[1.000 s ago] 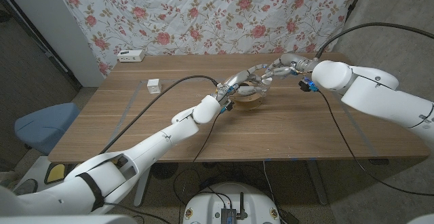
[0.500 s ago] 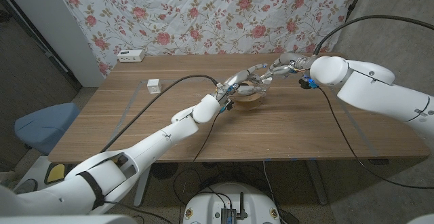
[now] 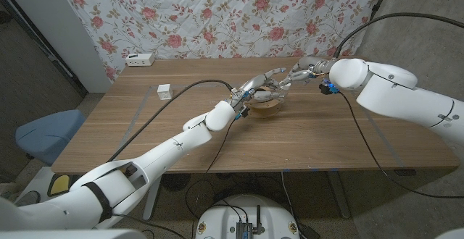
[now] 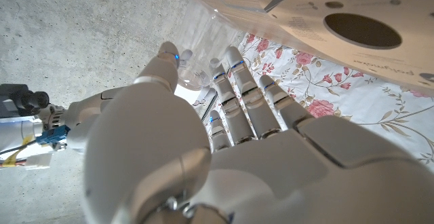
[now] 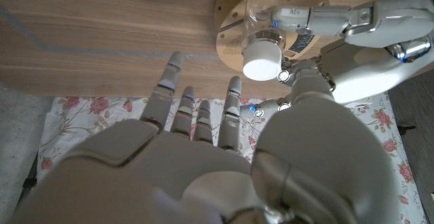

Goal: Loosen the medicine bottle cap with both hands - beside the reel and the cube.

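The left hand (image 5: 352, 30) holds the clear bottle (image 5: 271, 13) up over the wooden reel (image 3: 267, 107), towards the table's far edge. The right hand (image 5: 203, 156) is spread wide, holding nothing, fingers just short of the white cap (image 5: 261, 62). So: approach step, cap not yet gripped. Next it probably needs to close on the cap & twist. Reel has print (too small to read). White cube (image 3: 164, 91) sits near the far left corner.

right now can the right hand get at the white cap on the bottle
Probably yes. In the right wrist view the left hand grips the clear bottle by its body, leaving the white cap bare and pointed toward the right hand, whose fingers are spread with nothing between them and it.
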Controlling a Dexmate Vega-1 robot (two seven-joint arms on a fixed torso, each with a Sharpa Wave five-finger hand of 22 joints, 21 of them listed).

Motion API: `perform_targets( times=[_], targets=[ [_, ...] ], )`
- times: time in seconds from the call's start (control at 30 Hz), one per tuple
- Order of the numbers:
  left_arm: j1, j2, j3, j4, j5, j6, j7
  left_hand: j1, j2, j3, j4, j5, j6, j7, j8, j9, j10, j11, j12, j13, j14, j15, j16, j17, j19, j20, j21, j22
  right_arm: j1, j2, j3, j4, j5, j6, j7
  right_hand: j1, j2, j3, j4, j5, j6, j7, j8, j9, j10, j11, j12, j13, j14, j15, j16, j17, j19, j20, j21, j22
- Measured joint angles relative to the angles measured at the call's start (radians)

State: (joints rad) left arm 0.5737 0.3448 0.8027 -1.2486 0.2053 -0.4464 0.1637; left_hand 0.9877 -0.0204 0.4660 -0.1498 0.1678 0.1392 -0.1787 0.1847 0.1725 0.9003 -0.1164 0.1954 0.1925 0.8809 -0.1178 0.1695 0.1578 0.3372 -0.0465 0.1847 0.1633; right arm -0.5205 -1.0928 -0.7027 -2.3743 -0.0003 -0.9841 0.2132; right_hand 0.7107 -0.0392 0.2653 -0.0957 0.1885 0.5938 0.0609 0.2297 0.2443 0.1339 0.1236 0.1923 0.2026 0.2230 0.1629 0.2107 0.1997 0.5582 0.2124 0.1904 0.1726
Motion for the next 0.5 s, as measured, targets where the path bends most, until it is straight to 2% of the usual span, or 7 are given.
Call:
perform_targets(
  times=[0.07, 0.5],
  targets=[
    [0.0, 0.0, 0.0, 0.001, 0.0, 0.0, 0.0, 0.0, 0.0, 0.0, 0.0, 0.0, 0.0, 0.0, 0.0, 0.0, 0.0, 0.0, 0.0, 0.0, 0.0, 0.0, 0.0, 0.0, 0.0, 0.0, 0.0, 0.0, 0.001, 0.002, -0.003, 0.0, -0.004, -0.006, 0.0, 0.005, -0.004, 0.001, -0.01, 0.0, 0.004, -0.001, 0.008, 0.002, 0.0, 0.0, 0.0, 0.0, 0.0, 0.0, 0.0, 0.0, 0.005, 0.002, 0.003, 0.0],
    [0.001, 0.001, -0.004, 0.001, 0.0, -0.001, 0.004, 0.0, 0.0, 0.0, 0.0, 0.001, 0.0, 0.0, 0.0, 0.0, 0.002, 0.002, 0.001, 0.0, 0.0, 0.0, 0.0, 0.0, 0.0, 0.0, 0.0, 0.0, 0.0, 0.017, -0.019, 0.0, -0.02, -0.026, -0.023, 0.04, 0.013, 0.017, -0.033, 0.0, 0.059, -0.02, 0.035, 0.016, 0.012, 0.003, 0.004, 0.0, 0.011, -0.011, 0.0, 0.0, 0.021, -0.003, 0.003, 0.0]
  ],
)
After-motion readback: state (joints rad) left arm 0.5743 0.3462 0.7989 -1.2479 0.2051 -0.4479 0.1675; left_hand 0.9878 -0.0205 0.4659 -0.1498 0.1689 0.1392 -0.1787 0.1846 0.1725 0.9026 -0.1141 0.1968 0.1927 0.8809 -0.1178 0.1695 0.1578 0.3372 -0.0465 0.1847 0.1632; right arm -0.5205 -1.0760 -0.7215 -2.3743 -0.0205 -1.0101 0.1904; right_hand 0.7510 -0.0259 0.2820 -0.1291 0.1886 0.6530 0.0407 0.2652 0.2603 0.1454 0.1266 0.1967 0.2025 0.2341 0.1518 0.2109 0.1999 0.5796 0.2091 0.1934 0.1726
